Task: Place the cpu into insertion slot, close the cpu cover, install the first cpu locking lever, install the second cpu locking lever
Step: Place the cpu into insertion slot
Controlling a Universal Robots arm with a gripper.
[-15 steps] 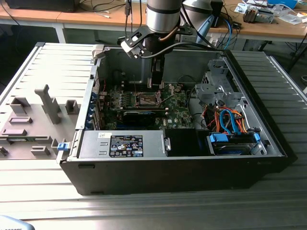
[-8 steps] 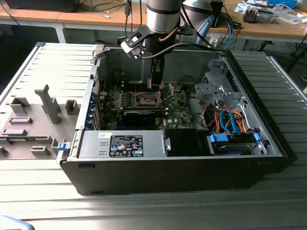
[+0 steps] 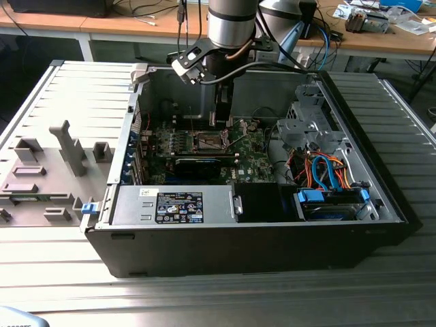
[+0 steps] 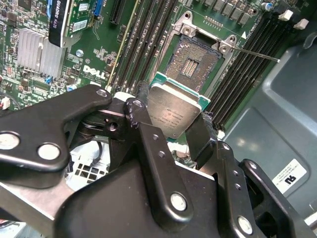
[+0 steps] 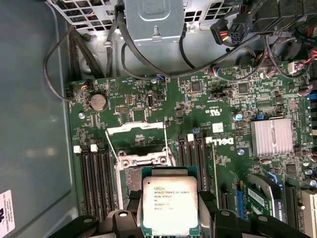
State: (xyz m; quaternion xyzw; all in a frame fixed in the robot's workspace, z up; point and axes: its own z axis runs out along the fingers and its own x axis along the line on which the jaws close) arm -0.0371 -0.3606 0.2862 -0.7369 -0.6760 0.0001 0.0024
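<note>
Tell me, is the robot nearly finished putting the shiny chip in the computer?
Not nearly; only the pick-up is done yet. The tool grips the cpu near the insertion slot, which is empty. The cpu cover stands open and a locking lever sticks out loose. Seating, closing and both levers are left.

Printed label (image 3: 179, 208) — power supply (image 3: 133, 203), faint lettering — cpu (image 5: 171, 206)
</note>
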